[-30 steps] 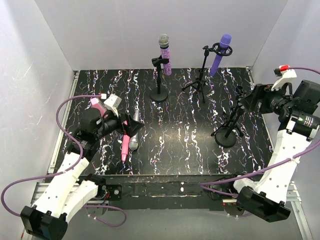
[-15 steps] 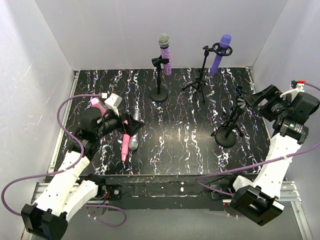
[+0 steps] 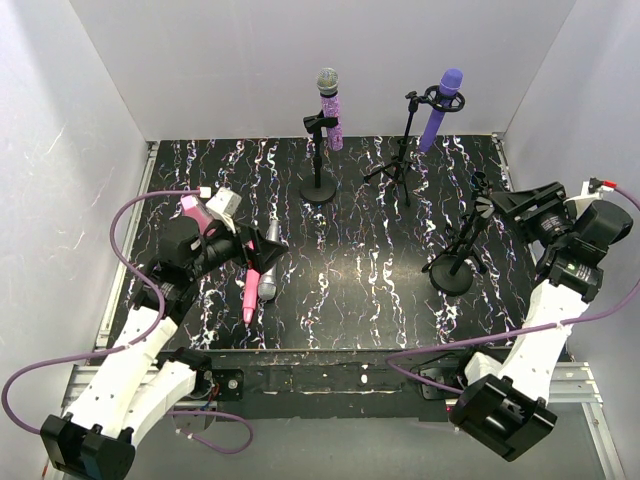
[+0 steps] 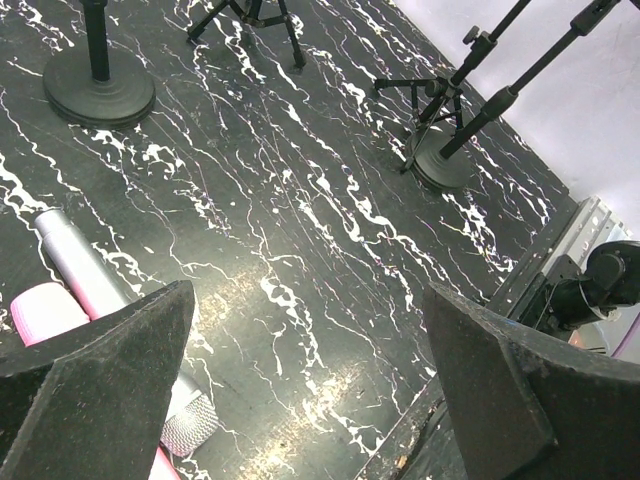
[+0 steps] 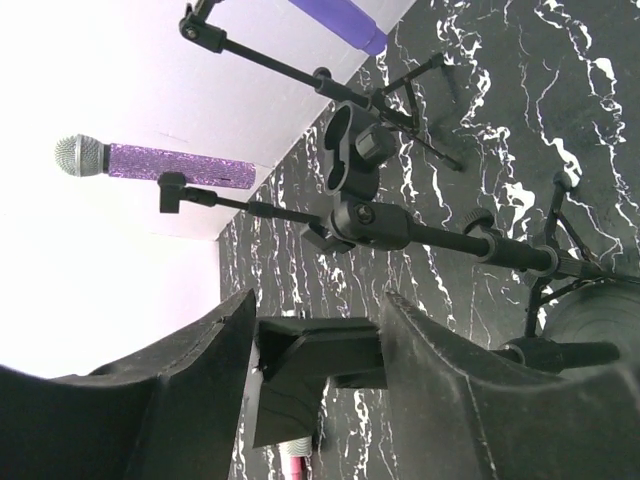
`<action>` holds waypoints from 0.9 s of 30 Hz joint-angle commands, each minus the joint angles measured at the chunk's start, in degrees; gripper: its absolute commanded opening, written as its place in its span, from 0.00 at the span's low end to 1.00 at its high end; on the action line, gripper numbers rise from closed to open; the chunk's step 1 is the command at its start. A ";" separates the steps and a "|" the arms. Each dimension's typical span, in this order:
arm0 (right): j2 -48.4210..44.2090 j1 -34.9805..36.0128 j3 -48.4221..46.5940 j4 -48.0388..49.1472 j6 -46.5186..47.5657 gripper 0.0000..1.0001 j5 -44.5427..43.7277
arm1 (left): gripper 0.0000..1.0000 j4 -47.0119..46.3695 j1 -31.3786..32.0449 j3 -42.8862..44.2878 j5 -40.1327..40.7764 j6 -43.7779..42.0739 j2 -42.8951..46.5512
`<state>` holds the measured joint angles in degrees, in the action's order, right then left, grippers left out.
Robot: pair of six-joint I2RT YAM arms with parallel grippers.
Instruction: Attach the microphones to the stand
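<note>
The glittery microphone [image 3: 329,108] [image 5: 170,163] sits in the round-base stand [image 3: 318,188]. The purple microphone [image 3: 440,105] hangs in the tripod stand [image 3: 402,165]. A third stand [image 3: 453,268] leans at the right, and its clip [image 3: 481,208] [image 5: 350,150] is empty. The pink microphone [image 3: 247,297] [image 4: 40,310] and the silver microphone [image 3: 268,272] [image 4: 75,265] lie side by side on the table at the left. My left gripper [image 3: 255,255] [image 4: 308,300] hovers wide open well above them. My right gripper [image 3: 503,200] [image 5: 320,300] is part open and closing around the top of another round-base stand at the right.
White walls close in the black marbled table [image 3: 370,290] on three sides. A pink wedge-shaped object [image 3: 190,208] lies behind my left wrist. The left arm's purple cable [image 3: 125,225] loops over the table's left edge. The table's front edge [image 4: 470,370] runs well clear of my left gripper.
My right arm has swung and turned its wrist beside the empty stand, and its jaws have narrowed. The left arm and all microphones have stayed put.
</note>
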<state>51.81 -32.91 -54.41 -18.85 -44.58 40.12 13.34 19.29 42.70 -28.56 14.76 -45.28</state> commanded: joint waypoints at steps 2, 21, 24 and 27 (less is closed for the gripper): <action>-3.11 -0.67 1.32 5.75 -4.81 0.51 2.94 | 0.98 0.19 -0.22 0.63 -0.27 0.53 1.68; -6.64 3.63 -4.73 4.00 -19.05 0.18 14.81 | 0.98 -1.03 -0.22 1.86 -0.62 1.93 0.54; -6.37 5.92 -4.65 5.23 -21.33 0.18 15.43 | 0.98 -1.83 -0.22 1.86 -1.06 2.29 0.28; -5.41 8.99 -4.12 6.54 -23.36 0.18 15.96 | 0.98 -2.62 -0.22 1.86 -1.85 2.37 0.28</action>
<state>45.84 -27.00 -55.92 -16.84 -62.59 52.69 12.88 19.29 42.81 -28.82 16.71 -45.12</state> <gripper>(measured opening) 0.476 0.981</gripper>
